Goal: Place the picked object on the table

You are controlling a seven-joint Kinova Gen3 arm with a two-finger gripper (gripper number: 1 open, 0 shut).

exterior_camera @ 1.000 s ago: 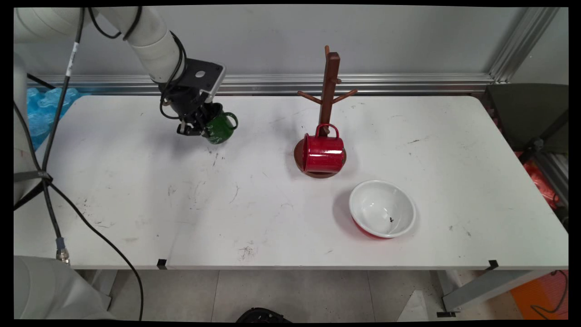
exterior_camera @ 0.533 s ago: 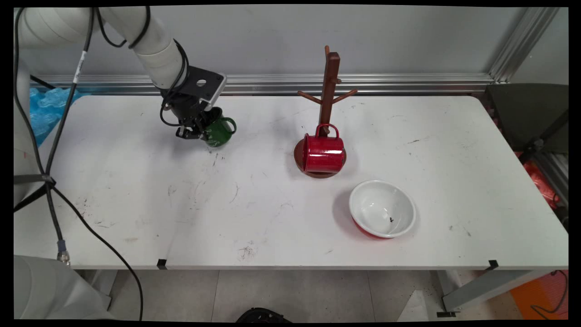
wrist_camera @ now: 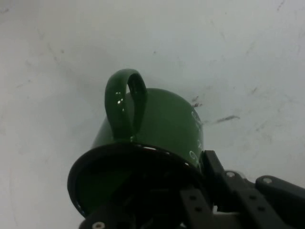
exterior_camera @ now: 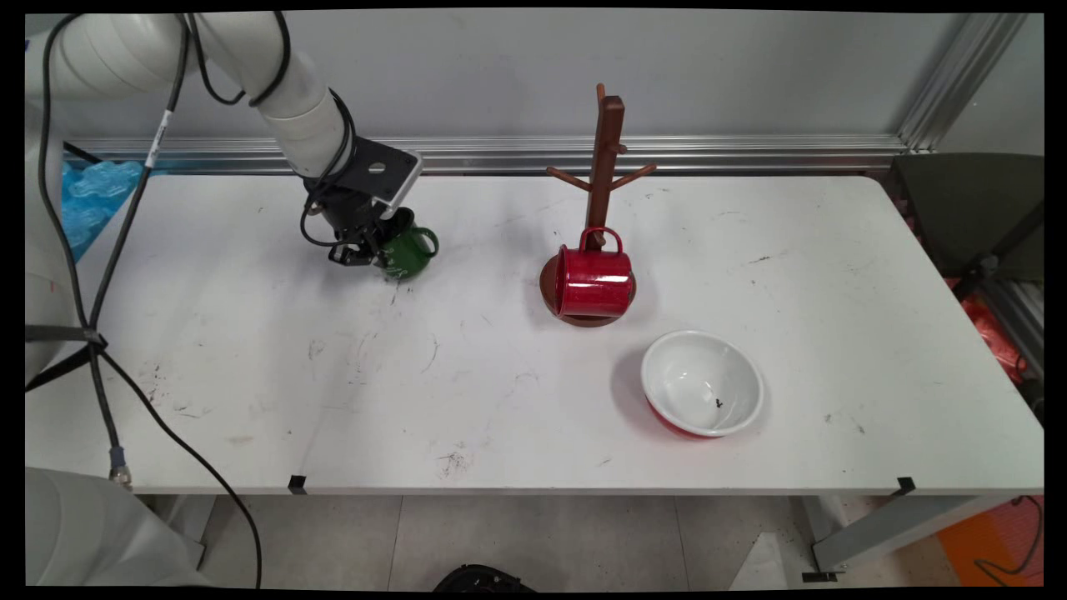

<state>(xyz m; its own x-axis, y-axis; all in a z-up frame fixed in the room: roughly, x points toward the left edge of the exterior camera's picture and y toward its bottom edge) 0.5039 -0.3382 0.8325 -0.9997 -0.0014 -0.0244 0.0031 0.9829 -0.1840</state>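
At the table's (exterior_camera: 250,400) far left I see my gripper (exterior_camera: 367,250) clamped on the rim of a green mug (exterior_camera: 407,254), one finger inside it, the mug tilted with its handle pointing right. Well to the right, a red mug (exterior_camera: 593,282) hangs on the wooden mug tree (exterior_camera: 607,158); a white bowl (exterior_camera: 702,383) sits nearer.

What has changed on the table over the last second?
The gripper, shut on the green mug by its rim, has moved down a little, carrying the tilted mug with it. It has held the mug throughout. The red mug on the wooden mug tree and the white bowl have not moved.
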